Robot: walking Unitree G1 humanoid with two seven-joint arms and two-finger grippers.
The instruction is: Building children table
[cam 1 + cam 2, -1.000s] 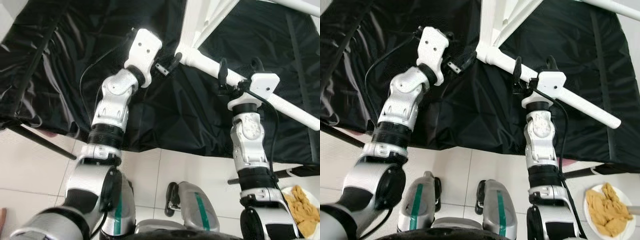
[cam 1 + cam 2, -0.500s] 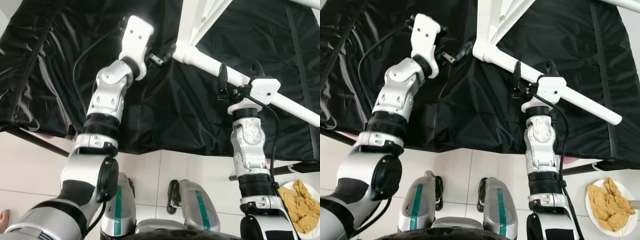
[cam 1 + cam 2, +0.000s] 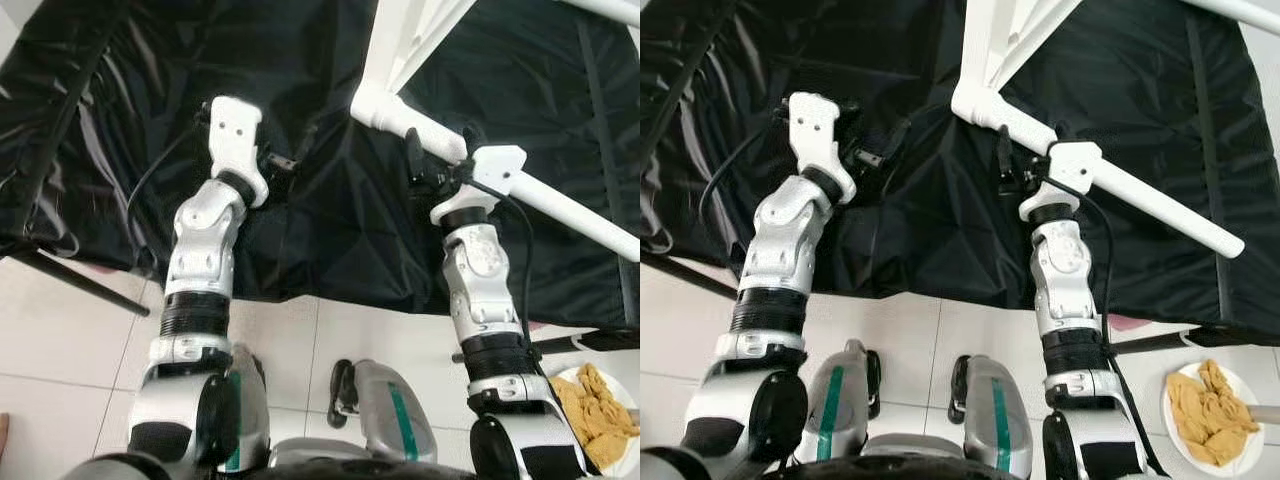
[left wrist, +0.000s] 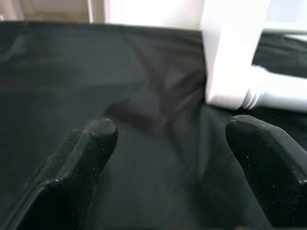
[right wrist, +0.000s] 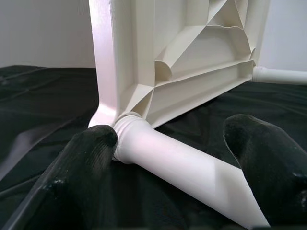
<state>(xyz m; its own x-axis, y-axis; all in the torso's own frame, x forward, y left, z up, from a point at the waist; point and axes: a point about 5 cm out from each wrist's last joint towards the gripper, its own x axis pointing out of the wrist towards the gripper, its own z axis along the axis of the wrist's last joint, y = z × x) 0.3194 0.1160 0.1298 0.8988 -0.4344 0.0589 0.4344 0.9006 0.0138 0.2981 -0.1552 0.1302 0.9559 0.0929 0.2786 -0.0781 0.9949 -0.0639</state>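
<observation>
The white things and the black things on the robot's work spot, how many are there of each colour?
White: 3, the ribbed plastic tabletop, the round plastic leg plugged into its corner, and a second round leg at its far corner.
Black: 1, the crinkly plastic sheet spread underneath.
Total: 4.

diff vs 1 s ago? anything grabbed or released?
The left gripper has drawn back from the white plastic table leg, now hovering open over the black sheet. The right gripper stays open astride that leg, slid nearer its socket. Nothing grabbed or released; the table did not visibly move.
</observation>
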